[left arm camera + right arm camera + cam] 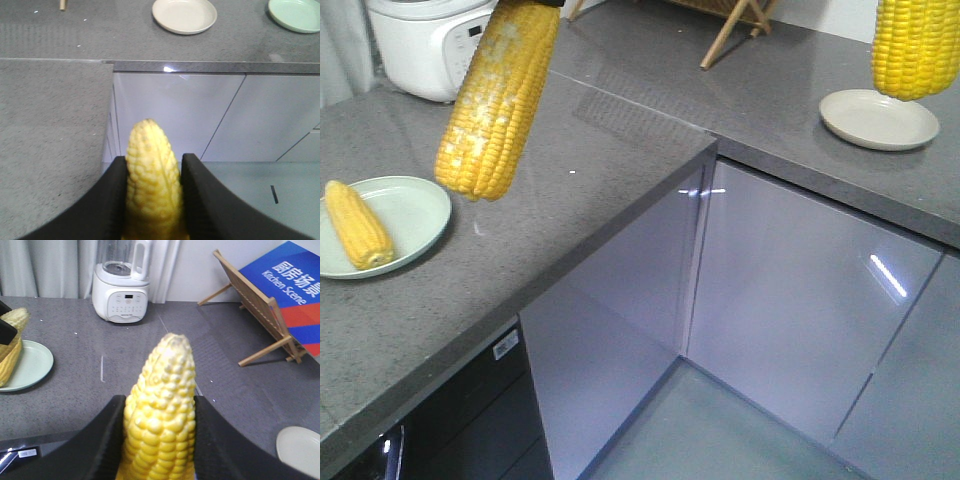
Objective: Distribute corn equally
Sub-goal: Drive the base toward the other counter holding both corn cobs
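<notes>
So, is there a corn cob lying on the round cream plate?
No, the round cream plate is bare, and a yellow corn cob only hangs in the air above it.

- Near centre, the right gripper point(159, 407) is clamped on a corn cob point(165, 380), its tip pointing away.
- Far left, a second cob point(11, 347) sits on a green plate point(35, 365).
- Near right lies a cream plate point(300, 450).

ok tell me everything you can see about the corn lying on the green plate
The corn cob is whole and husked, with bright yellow kernels in neat rows. It lies flat, angled diagonally, on the left part of the pale green plate, which sits on the grey counter. Only the plate touches it, and no pincer is on it. Its surface looks intact and slightly glossy.
</notes>
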